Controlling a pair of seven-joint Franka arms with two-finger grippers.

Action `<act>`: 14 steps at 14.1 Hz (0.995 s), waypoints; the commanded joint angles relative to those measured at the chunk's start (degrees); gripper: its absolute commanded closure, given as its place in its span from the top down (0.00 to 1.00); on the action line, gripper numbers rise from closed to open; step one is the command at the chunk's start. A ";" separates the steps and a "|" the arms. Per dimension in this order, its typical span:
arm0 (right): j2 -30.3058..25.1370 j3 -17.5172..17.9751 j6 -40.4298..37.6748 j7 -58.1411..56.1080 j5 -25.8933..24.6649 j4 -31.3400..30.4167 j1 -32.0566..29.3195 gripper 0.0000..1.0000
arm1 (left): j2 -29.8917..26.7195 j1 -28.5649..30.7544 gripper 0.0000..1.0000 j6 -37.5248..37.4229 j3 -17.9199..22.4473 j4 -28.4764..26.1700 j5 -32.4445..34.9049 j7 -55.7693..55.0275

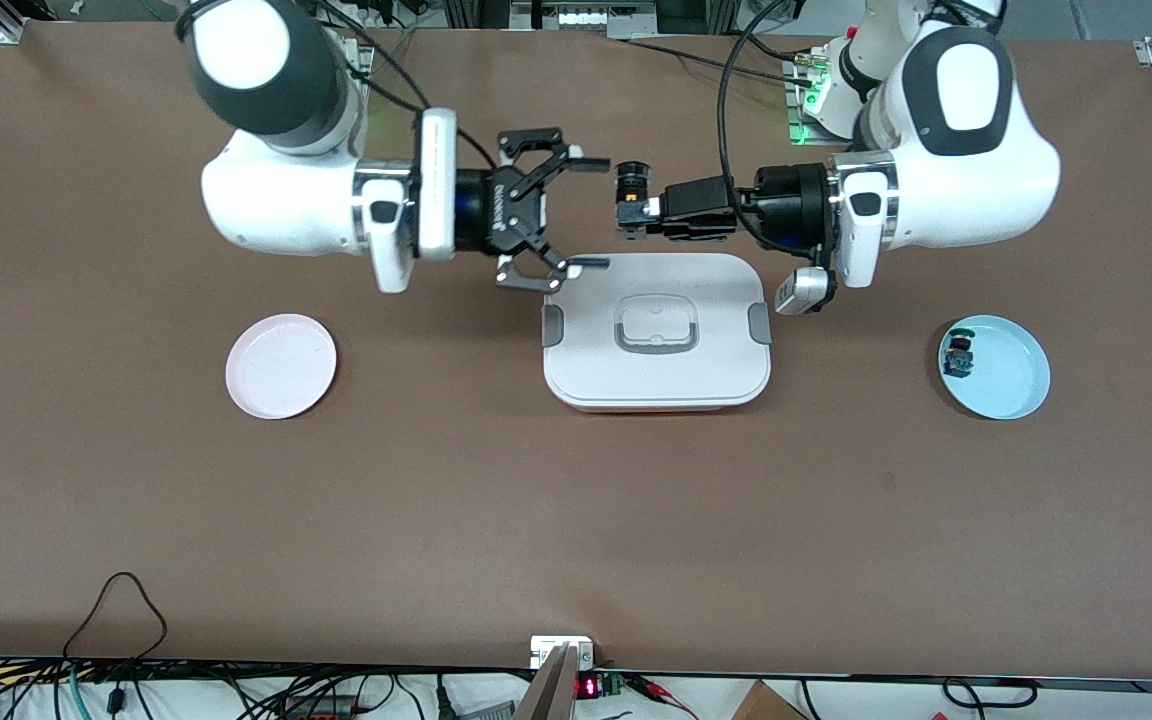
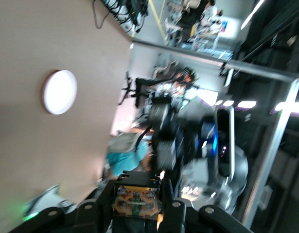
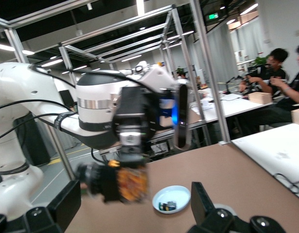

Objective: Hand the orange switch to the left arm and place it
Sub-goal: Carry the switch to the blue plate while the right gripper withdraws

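Observation:
The orange switch, black with an orange cap, is held in the air by my left gripper, which is shut on it. They hang over the box's edge on the side toward the arm bases. The white box with its grey lid handle stands mid-table. My right gripper is open, and its fingertips face the switch a short gap away without touching it. The left wrist view shows the switch between my left gripper's fingers. The right wrist view shows the switch between my right gripper's spread fingers.
A pink plate lies toward the right arm's end of the table. A light blue plate lies toward the left arm's end and holds a small blue-and-green component. Brown tabletop stretches from the box to the front camera.

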 commanded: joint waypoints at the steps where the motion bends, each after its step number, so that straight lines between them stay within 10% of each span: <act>1: -1.26 -3.21 -5.60 0.27 0.77 -2.38 -1.88 1.00 | 0.20 3.73 0.20 -5.58 -0.29 1.76 9.87 0.82; 7: -1.26 -8.85 -12.64 9.54 -8.08 -5.37 -3.63 1.00 | 1.60 9.46 0.20 -11.14 -0.37 2.81 42.64 9.07; 14: -1.35 -9.90 -13.53 49.16 -31.53 -5.19 -4.25 1.00 | 10.03 15.07 0.22 -10.52 -0.20 3.07 79.91 30.04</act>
